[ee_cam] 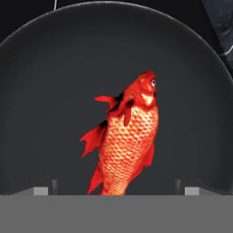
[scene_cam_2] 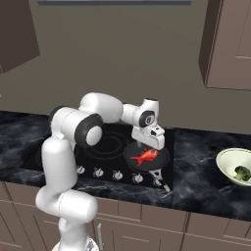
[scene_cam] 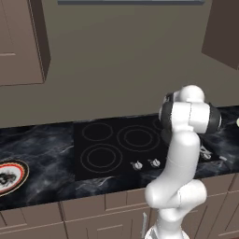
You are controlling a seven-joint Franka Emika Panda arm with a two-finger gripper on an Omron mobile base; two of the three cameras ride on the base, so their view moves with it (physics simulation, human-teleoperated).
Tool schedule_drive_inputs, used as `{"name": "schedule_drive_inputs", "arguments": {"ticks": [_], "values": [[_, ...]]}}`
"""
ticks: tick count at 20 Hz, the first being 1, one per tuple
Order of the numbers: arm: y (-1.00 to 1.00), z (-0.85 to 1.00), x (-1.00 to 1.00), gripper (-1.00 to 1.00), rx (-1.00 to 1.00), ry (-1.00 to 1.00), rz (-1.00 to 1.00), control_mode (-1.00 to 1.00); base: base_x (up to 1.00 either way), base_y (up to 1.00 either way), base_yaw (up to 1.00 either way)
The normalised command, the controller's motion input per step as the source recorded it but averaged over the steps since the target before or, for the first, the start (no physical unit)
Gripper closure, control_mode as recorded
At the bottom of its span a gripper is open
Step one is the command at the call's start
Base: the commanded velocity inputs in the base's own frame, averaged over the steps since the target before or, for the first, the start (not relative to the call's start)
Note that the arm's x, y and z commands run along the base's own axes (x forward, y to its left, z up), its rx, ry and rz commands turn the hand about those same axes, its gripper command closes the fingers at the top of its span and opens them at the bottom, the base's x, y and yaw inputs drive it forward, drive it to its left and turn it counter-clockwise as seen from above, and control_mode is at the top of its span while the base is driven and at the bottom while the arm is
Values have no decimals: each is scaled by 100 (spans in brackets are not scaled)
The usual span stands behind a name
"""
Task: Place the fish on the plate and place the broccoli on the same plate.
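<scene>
The red-orange fish lies in a round black frying pan on the cooktop's front right burner. My gripper hangs open just above it, pointing down. In the hand view the fish lies lengthwise between my two spread fingertips, its head toward the top, with the pan all around it. The plate, white with a dark motif and a reddish-brown rim, sits on the counter far to the left of the stove. The broccoli rests in a pale bowl on the counter at the right.
The black cooktop has a row of knobs along its front edge. The pan's handle sticks out toward the counter front. Wall cabinets hang above on both sides. Dark marble counter runs between stove and plate.
</scene>
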Motion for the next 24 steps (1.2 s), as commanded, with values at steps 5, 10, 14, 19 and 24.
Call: {"name": "schedule_drive_inputs", "arguments": {"ticks": [5, 10, 14, 19, 24], "values": [[0, -37, 0, -100, 0, 0, -3, -100, 0, 0, 0], [-7, -23, 0, -100, 0, 0, -10, -100, 0, 0, 0], [-4, -15, 0, -100, 0, 0, -13, -100, 0, 0, 0], [0, -17, 0, -100, 0, 0, -11, -100, 0, 0, 0], [0, -3, 0, -100, 0, 0, -2, -100, 0, 0, 0]]}}
